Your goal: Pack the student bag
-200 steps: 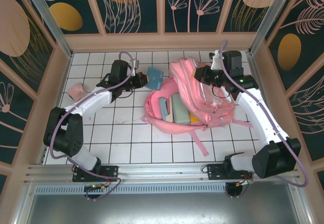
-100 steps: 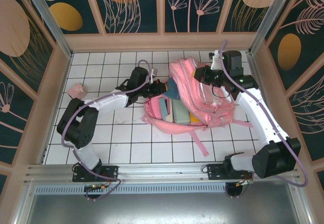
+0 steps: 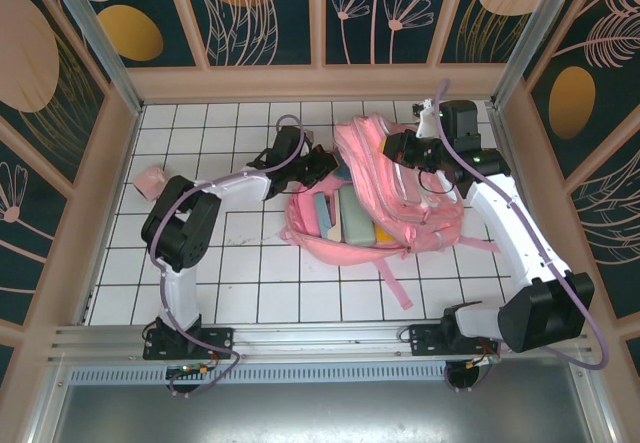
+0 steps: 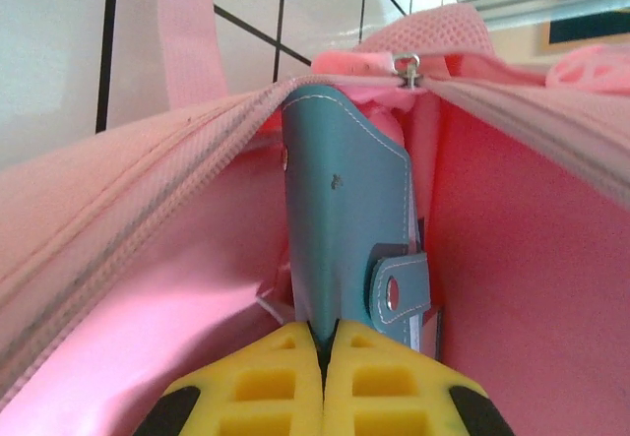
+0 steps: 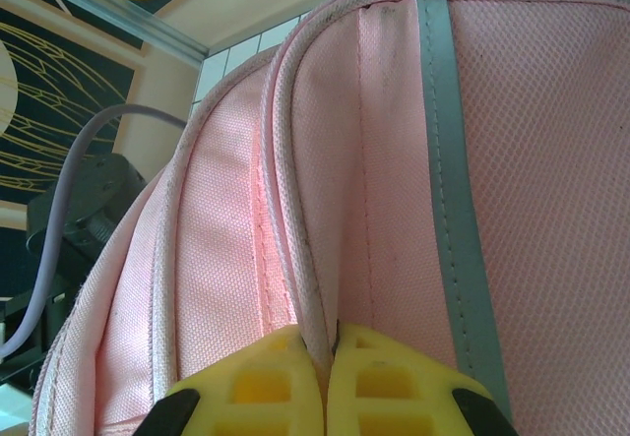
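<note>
As right hand (image 5: 330, 336) pinches student bag (image 3: 432, 225), left hand (image 4: 323, 336) clamping blue wallet (image 4: 345, 229), moved inside.

The bag (image 3: 400, 198) is matt pink woven cloth. In the right wrist view its weave is fine and mesh-like, with corded, slightly fuzzy seams. The stripe (image 5: 448, 160) down it is smoother grey tape with a dull sheen. The zip (image 4: 157, 175) tape looks rough and a little soiled, and its pull (image 4: 409, 66) is shiny metal. The case (image 4: 340, 210) is smooth blue leather-like material, faintly grained, edged with pale stitching. The left gripper (image 4: 323, 336) and right gripper (image 5: 330, 336) have fingers of matt yellow plastic. The table (image 3: 260, 273) is glossy white tile with dark joints. The rail (image 3: 300, 338) along its near edge is brushed metal.
</note>
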Robot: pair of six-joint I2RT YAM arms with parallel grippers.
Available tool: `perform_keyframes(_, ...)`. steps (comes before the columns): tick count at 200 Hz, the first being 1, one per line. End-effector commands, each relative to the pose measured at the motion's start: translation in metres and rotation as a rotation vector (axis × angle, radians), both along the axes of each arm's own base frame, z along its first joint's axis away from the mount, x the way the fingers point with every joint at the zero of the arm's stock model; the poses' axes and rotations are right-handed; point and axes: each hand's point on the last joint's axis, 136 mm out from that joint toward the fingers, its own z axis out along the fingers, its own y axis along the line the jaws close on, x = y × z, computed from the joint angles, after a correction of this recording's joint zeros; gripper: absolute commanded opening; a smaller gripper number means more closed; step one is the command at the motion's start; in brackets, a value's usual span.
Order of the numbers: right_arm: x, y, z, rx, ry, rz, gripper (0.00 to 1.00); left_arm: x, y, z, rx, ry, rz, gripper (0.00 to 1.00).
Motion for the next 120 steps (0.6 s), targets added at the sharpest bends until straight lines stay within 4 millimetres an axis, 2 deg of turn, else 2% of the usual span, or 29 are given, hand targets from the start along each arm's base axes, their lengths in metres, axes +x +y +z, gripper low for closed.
perform_keyframes(1, 0.004, 0.005, 0.037, 0.069, -0.112, 0.026, 0.0, 0.015, -0.006, -0.003, -0.006, 0.017, 0.069, 0.0)
perform_keyframes(47, 0.005, 0.005, 0.037, 0.073, -0.113, 0.026, 0.0, 0.016, -0.015, -0.026, 0.105, 0.013, 0.07, 0.0)
perform_keyframes(58, 0.005, 0.005, 0.036, 0.075, -0.112, 0.027, 0.0, 0.014, -0.015, -0.034, 0.141, 0.009, 0.069, 0.13)
perform_keyframes(72, 0.005, 0.005, 0.035, 0.073, -0.109, 0.027, 0.0, 0.008, -0.014, -0.045, 0.176, 0.021, 0.059, 0.23)
perform_keyframes(85, 0.004, 0.005, 0.034, 0.069, -0.111, 0.028, 0.0, 0.002, -0.013, -0.049, 0.183, 0.031, 0.052, 0.42)
perform_keyframes(105, 0.004, 0.005, 0.032, 0.067, -0.108, 0.028, 0.0, -0.003, -0.008, -0.041, 0.19, 0.008, 0.054, 0.48)
perform_keyframes(120, 0.004, 0.005, 0.03, 0.071, -0.105, 0.029, 0.0, -0.003, 0.0, -0.029, 0.218, -0.026, 0.07, 0.49)
